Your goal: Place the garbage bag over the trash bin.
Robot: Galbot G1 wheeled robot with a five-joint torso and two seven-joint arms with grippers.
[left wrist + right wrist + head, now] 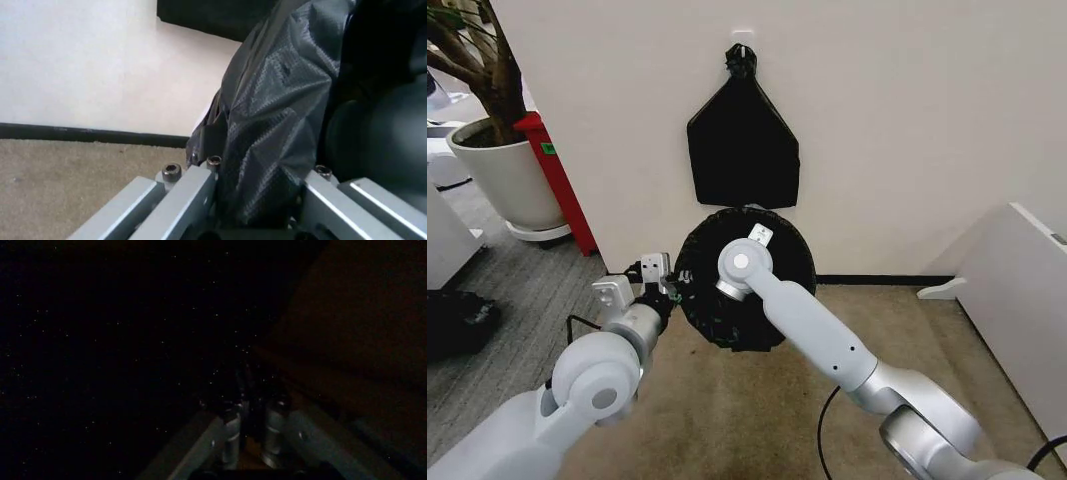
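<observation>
Nearest me, my left gripper (257, 210) clenches the garbage bag (280, 115) at the trash bin's near-left edge, while my right gripper (252, 430), seemingly pinched together inside the dark bag, leaves the rim mostly dressed, seating unfinished.

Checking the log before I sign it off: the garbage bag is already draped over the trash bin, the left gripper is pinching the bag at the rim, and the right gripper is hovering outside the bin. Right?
Not quite. The right gripper is down inside the bag-lined trash bin, not outside; the head view shows that arm reaching into the opening. The rest holds: the garbage bag covers the bin, and the left gripper pinches it at the rim.
</observation>
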